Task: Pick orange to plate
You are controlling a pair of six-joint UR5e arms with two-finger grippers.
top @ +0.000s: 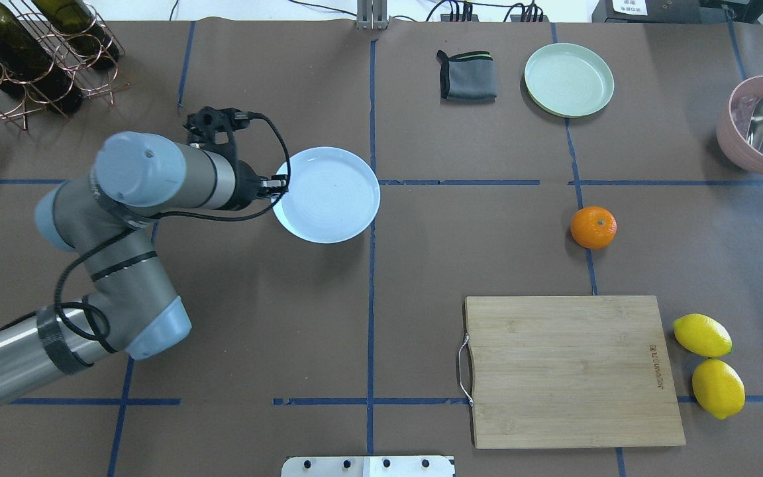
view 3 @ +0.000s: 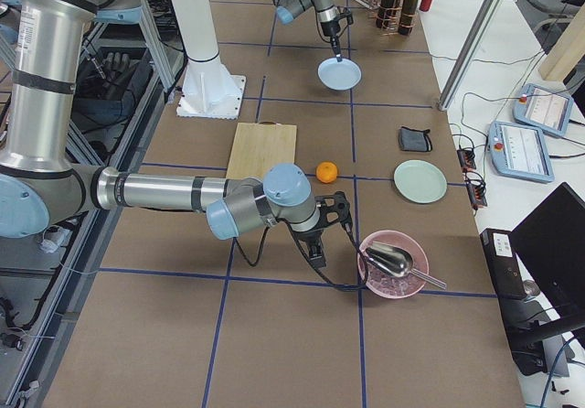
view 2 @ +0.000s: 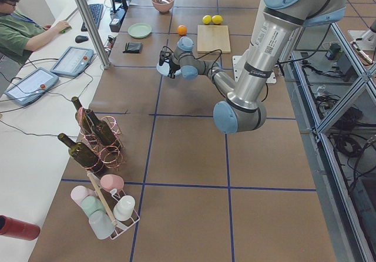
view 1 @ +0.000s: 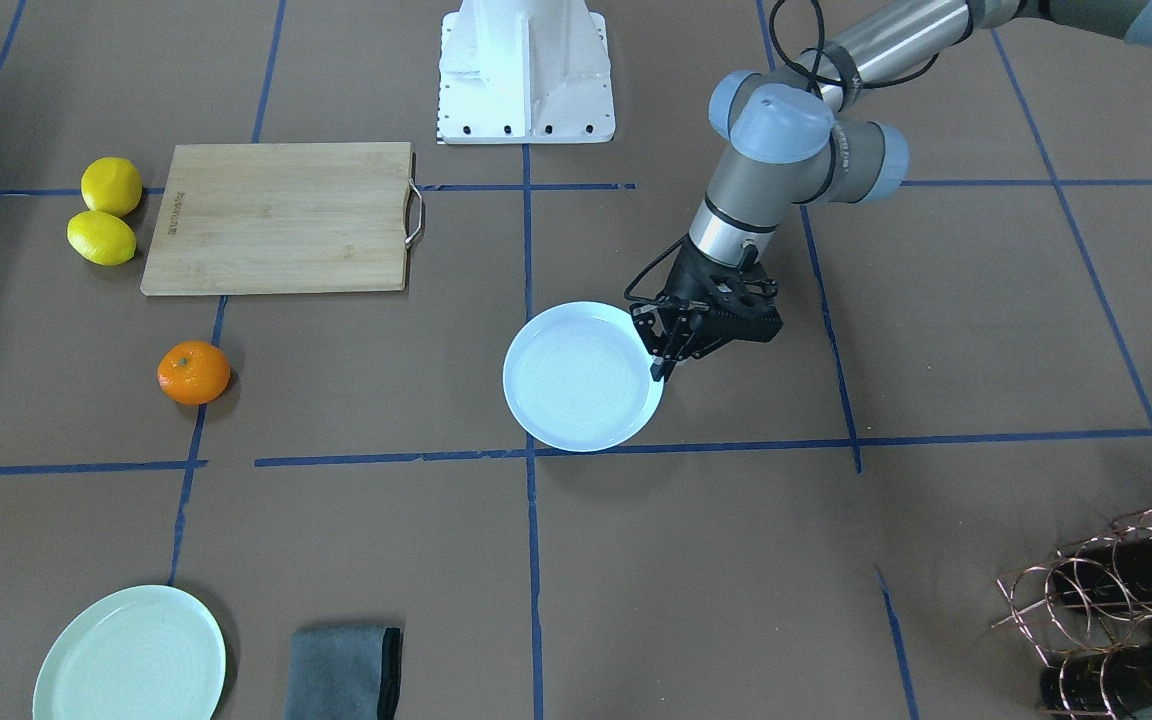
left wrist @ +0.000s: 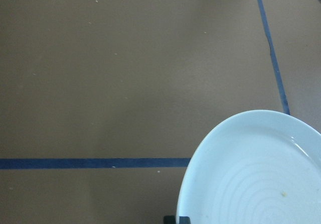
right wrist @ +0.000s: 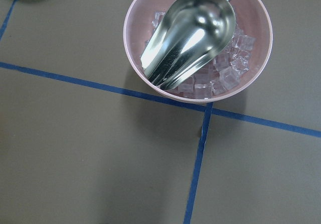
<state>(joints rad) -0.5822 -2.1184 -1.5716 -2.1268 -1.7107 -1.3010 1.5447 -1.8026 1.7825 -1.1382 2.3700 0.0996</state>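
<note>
The orange [top: 593, 227] sits alone on the brown table, far to the right of the white bluish plate [top: 326, 193] and just beyond the cutting board. My left gripper [top: 280, 186] is at the plate's left rim, its fingers pinched together on the edge [view 1: 658, 372]. The left wrist view shows the plate [left wrist: 256, 174] at the lower right, empty. My right gripper [view 3: 317, 257] shows only in the exterior right view, high over the table between the orange [view 3: 327, 171] and a pink bowl. It is open.
A wooden cutting board [top: 570, 371] lies near the robot's right, two lemons [top: 702, 335] beside it. A mint-green plate [top: 569, 79] and grey cloth [top: 466, 76] lie at the far side. A pink bowl with ice and scoop [top: 762, 126] stands far right, a bottle rack [top: 24, 53] far left.
</note>
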